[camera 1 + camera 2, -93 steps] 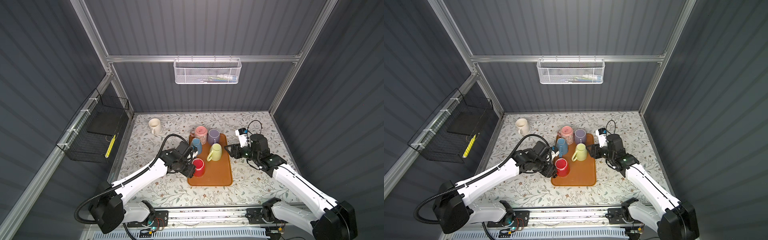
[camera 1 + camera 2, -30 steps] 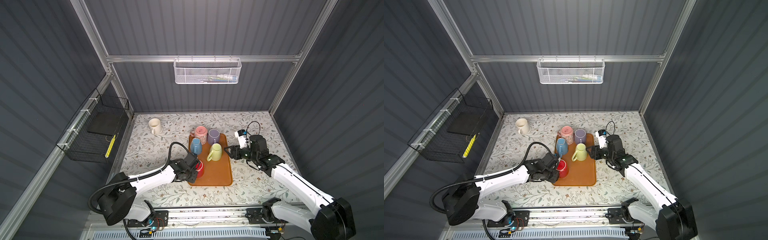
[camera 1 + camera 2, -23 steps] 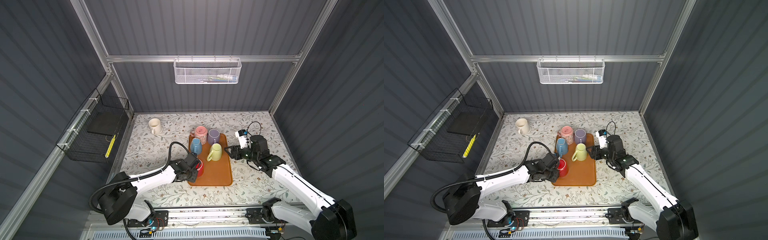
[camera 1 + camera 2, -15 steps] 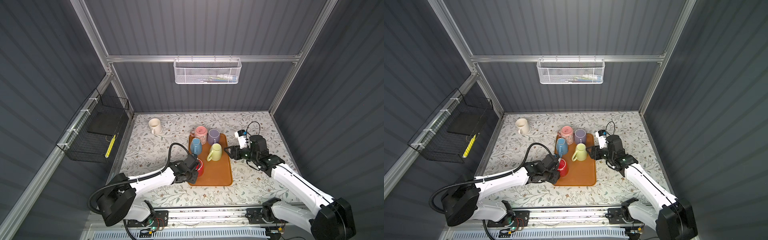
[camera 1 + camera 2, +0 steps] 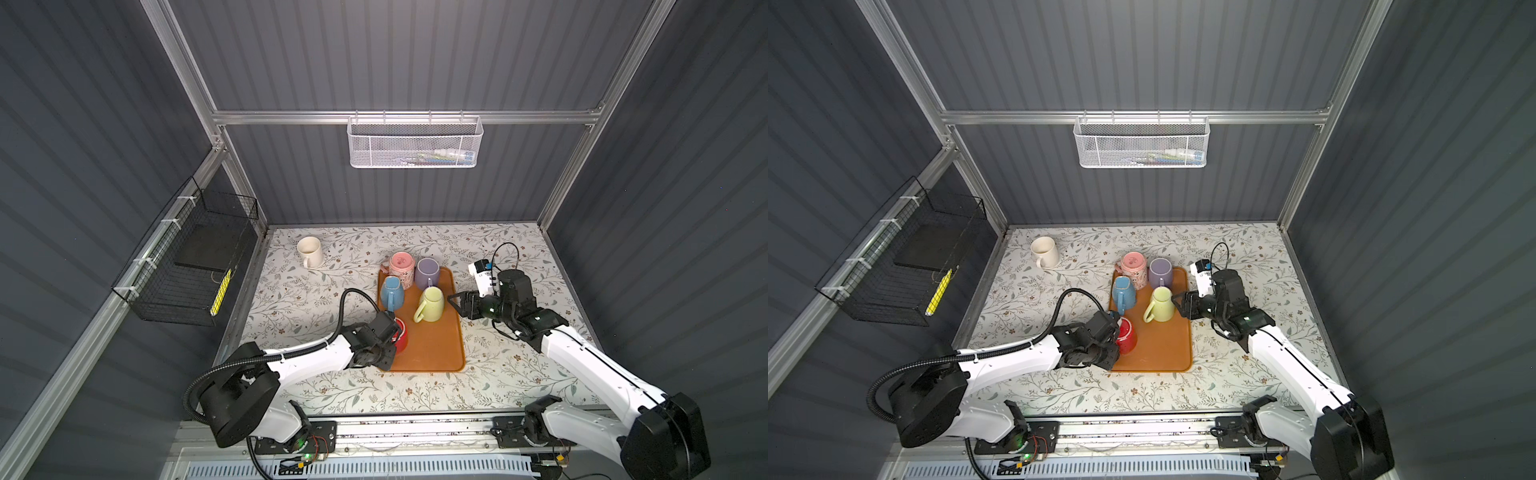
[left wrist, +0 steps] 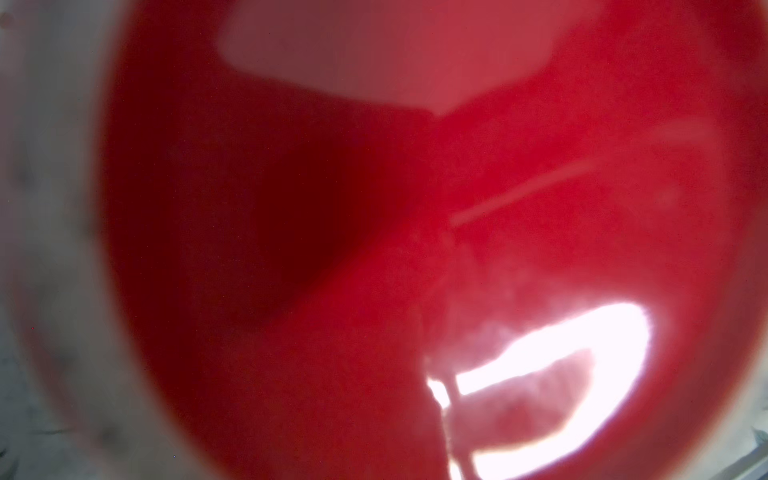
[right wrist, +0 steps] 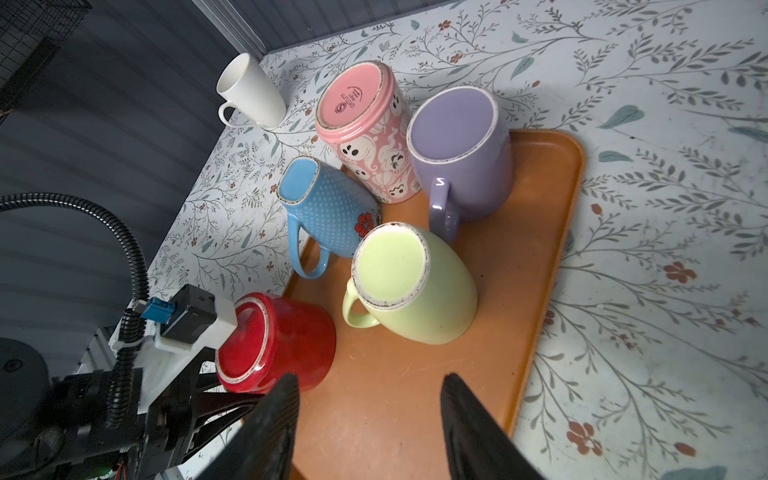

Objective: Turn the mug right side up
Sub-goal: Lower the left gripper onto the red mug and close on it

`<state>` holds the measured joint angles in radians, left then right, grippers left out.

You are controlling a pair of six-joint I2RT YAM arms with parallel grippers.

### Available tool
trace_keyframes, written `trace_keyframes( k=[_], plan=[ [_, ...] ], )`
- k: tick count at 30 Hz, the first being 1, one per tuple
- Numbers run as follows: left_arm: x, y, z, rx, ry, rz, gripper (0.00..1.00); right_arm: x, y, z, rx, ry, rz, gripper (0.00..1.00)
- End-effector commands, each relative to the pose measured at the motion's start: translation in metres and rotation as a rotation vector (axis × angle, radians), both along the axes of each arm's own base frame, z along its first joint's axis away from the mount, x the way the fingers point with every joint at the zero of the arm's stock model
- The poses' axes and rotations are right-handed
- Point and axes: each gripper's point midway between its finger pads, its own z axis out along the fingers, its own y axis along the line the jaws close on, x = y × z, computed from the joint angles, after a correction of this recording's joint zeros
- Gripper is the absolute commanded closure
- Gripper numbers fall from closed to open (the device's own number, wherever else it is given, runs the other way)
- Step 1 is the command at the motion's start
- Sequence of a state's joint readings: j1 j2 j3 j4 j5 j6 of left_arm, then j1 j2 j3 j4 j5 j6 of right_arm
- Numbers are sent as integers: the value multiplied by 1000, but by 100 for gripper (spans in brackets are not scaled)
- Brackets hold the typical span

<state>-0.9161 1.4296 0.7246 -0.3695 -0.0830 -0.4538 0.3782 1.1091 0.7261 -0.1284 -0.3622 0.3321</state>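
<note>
Item: red mug point(image 7: 282, 340), in the corner of the tray point(image 5: 434, 353) nearest the left arm. It still stands mouth down, with the base facing up, and is not yet right side up.
Left gripper point(image 5: 1116, 341): pressed to the red mug's outer side. The fingers are still closing on the mug, but the contact itself is hidden. The left wrist view shows only blurred red glaze.
Right gripper point(image 7: 368, 386): fingers parted, holding nothing, hovering over the tray's opposite long side.
Neighbours: yellow-green mug point(image 7: 415, 291), just beside the red one. Blue mug point(image 7: 332, 216), further along the same tray edge. Pink mug point(image 7: 370, 124) and purple mug point(image 7: 461, 158), at the tray's far end. All four stand mouth down.
Off tray: white mug point(image 7: 249, 91), upright on the table point(image 5: 498, 365), well beyond the tray's far end.
Hazard, slip: the wall is glazed and curved, so the mug may turn in the jaws partway through the flip and drop onto the tray.
Hazard, collision: with so little clearance, the swing could strike the yellow-green mug or the blue mug's handle and topple it.
Hazard, drag: a mouth rim scraping the tray floor or catching its raised lip could shove the tray and everything on it.
Hazard, set-down: a base landing half on the tray's lip would leave the mug rocking.
Hazard, sight: the left wrist view is blocked, so a misalignment may go unnoticed.
</note>
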Motion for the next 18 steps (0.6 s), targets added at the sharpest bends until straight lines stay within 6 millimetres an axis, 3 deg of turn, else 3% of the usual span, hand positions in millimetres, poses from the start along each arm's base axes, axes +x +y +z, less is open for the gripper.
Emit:
trace_keyframes(
  k=[1, 18],
  plan=[
    [-3, 4, -8, 14, 10, 16, 62, 2, 0, 4, -4, -9, 0, 43],
    [2, -1, -8, 0, -4, 20, 80, -3, -5, 7, -16, -17, -10, 43]
  ],
)
